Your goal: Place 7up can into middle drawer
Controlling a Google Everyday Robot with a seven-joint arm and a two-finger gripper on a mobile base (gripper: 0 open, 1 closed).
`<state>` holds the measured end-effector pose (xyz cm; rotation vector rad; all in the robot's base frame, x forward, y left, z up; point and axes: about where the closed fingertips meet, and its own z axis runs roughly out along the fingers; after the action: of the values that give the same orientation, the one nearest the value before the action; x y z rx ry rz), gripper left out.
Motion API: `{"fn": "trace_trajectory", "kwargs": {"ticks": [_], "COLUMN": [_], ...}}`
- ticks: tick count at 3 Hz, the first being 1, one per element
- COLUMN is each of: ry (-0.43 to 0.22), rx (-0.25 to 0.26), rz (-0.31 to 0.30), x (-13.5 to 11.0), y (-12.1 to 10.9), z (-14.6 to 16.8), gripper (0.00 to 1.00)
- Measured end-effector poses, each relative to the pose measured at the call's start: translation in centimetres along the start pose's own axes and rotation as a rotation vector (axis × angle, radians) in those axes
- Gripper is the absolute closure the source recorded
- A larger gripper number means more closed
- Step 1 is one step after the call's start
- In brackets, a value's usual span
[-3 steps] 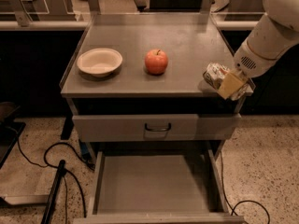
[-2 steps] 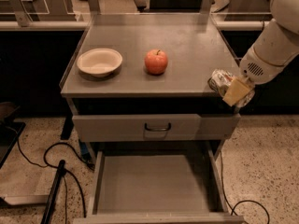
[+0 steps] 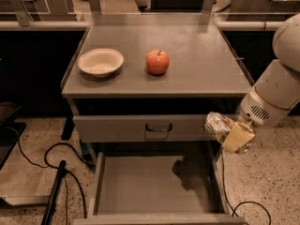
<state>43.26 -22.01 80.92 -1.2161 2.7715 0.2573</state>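
The 7up can (image 3: 216, 125), silver with a pale label, lies sideways in my gripper (image 3: 229, 134), which is shut on it. The gripper hangs on the white arm at the right, in front of the cabinet's right front corner and above the right edge of the open middle drawer (image 3: 140, 182). The drawer is pulled out, its flat grey floor bare, with the can's shadow on its right part.
A closed grey drawer front with a black handle (image 3: 158, 127) sits above the open drawer. On the cabinet top stand a white bowl (image 3: 100, 62) and a red apple (image 3: 157, 62). Black cables (image 3: 51, 163) lie on the speckled floor at left; another cable runs at lower right.
The gripper has carried the can down from the cabinet top's right edge and forward, to the level of the closed drawer front, above the open drawer's right side.
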Motion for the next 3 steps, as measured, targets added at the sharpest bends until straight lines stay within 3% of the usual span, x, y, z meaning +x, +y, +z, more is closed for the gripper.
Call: {"fn": "trace_trajectory", "kwargs": {"ticks": [1, 2, 3], "ry": [-0.001, -0.007, -0.005], "rx": [0.002, -0.052, -0.138], "rz": [0.000, 0.036, 0.091], "x": [0.0, -0.1, -1.0], "y": [0.0, 0.5, 1.6], "z": [-0.1, 2.0, 7.1], "gripper": [1.00, 1.00, 1.00]}}
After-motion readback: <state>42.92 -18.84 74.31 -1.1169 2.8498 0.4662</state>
